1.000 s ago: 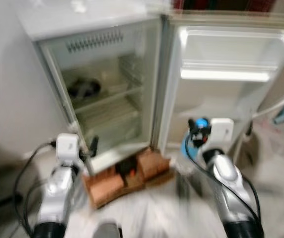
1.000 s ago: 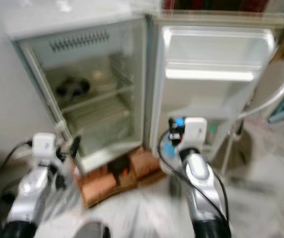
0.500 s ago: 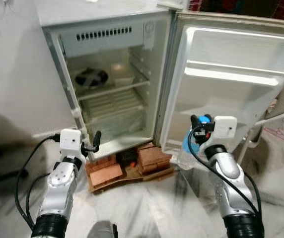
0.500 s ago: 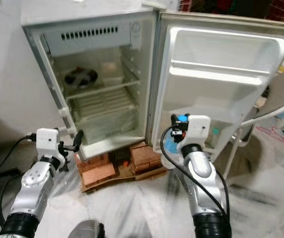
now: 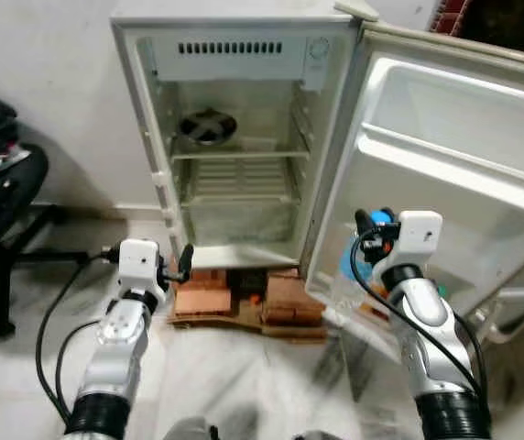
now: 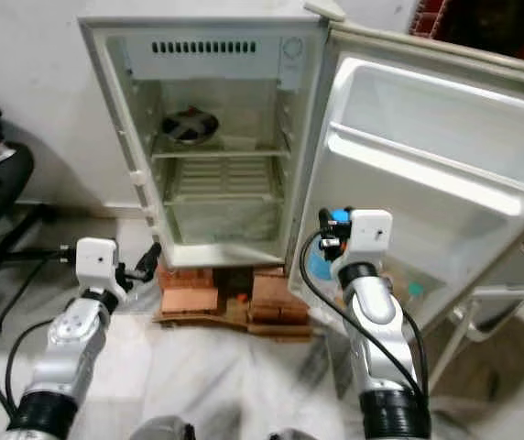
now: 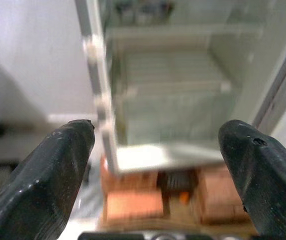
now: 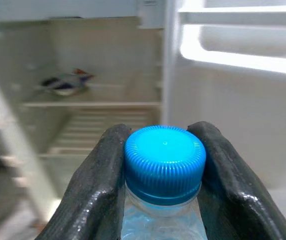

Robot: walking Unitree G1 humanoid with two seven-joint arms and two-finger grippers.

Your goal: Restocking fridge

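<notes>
Right gripper (image 8: 164, 165) is clamped on a blue-capped water bottle (image 8: 164, 161), with the open fridge (image 5: 234, 137) just ahead. Left gripper (image 7: 158, 165) has its fingers spread wide, empty, facing the fridge's lower shelves over the bricks (image 5: 202, 298).

**Both arms raised forward**

The left tool (image 7: 155, 145) is held out low with its fingers (image 7: 43, 175) spread wide apart. The right tool (image 8: 164, 165) sits higher, its two fingers (image 8: 100, 185) pressed against the neck of a bottle (image 8: 164, 160).
</notes>
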